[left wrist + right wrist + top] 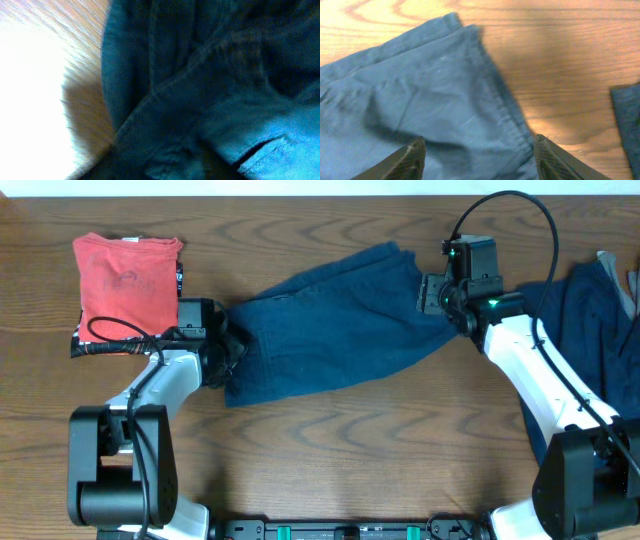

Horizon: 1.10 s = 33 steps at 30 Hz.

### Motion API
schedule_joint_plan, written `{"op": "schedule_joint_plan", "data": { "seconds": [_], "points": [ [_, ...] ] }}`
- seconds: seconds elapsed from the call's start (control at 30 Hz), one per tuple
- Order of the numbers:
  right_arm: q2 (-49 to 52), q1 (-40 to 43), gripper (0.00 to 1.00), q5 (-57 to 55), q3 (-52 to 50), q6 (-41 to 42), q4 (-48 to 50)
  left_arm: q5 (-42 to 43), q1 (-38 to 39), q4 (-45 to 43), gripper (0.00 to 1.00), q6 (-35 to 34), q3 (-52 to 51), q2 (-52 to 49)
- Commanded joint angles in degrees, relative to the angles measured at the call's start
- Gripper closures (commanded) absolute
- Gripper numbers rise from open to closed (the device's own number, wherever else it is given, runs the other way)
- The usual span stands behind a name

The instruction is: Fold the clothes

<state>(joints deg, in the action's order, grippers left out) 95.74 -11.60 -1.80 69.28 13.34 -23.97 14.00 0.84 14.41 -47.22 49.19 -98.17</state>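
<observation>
A pair of navy-blue shorts (320, 330) lies spread across the middle of the table, its leg hem toward the right. My left gripper (228, 345) is at the shorts' left end. In the left wrist view the fabric (210, 75) fills most of the frame and bunches between the dark jaws (170, 165), which are still closing on it. My right gripper (435, 295) is over the right end. In the right wrist view its fingers (477, 162) are wide open, straddling the hemmed leg edge (435, 95). A second navy garment (590, 330) lies crumpled at the far right, partly under my right arm.
A folded red shirt (125, 280) lies at the back left on a dark patterned cloth (90, 345). A corner of the second navy garment shows in the right wrist view (627, 120). Bare wooden table (350, 440) lies in front of the shorts.
</observation>
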Motion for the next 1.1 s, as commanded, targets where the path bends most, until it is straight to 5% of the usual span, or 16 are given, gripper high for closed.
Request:
{"op": "schedule_joint_plan", "data": {
  "seconds": [0.0,0.13,0.23,0.67,0.9,1.07],
  "points": [
    [0.9,-0.1,0.43,7.5,0.2,-3.0,-2.2,11.9,0.2,-0.2,0.94,5.6,-1.2,-1.7],
    [1.9,-0.5,0.74,15.7,0.1,-3.1,-5.1,18.3,0.2,0.9,0.94,8.6,-1.1,0.3],
    [3.6,-2.0,0.83,20.8,0.0,-4.5,-6.6,22.1,0.2,5.1,0.94,9.1,0.2,4.3],
    [20.0,-18.4,0.84,34.5,0.0,-4.4,-2.5,25.7,0.2,10.2,0.94,7.9,4.1,28.9],
    [22.2,-29.0,0.72,36.0,0.7,-4.0,8.8,25.7,0.2,7.6,0.94,7.5,4.1,33.4],
    [21.9,-29.2,0.69,30.1,6.3,-2.7,6.6,28.0,0.3,7.8,0.94,7.5,4.0,33.4]
  ]
}}
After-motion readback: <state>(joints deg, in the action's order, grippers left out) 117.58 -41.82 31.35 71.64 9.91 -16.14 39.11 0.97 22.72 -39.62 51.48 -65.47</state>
